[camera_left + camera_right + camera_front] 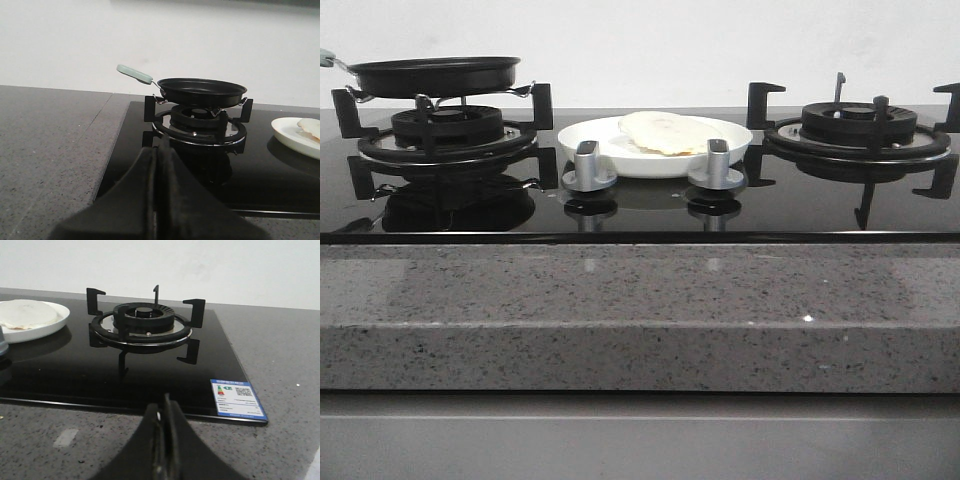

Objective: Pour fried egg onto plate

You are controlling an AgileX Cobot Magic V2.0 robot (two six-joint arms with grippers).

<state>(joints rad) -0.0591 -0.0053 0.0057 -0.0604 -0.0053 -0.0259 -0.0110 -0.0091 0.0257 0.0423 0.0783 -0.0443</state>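
Nearest the camera in the front view runs the speckled grey stone edge of the table [620, 320], and behind it the glossy black glass cooktop [640, 205]. Two silver control knobs [588, 166] stand just in front of the plate [592, 142], which sits on the glass between the two burners. The fried egg [665, 133] lies on the plate, pale side up, no yolk showing. On the left burner [445, 130] rests the black frying pan [435, 76], its pale green handle [134, 73] pointing away from the plate. The right burner [860, 125] carries nothing. Beyond is a plain white wall.

In the left wrist view the left gripper [156, 200] hangs near the cooktop's front corner with its jaws pressed together, holding nothing. In the right wrist view the right gripper [164, 450] is over the stone before the cooktop's edge, jaws likewise closed and holding nothing, beside a small energy label [237, 397].
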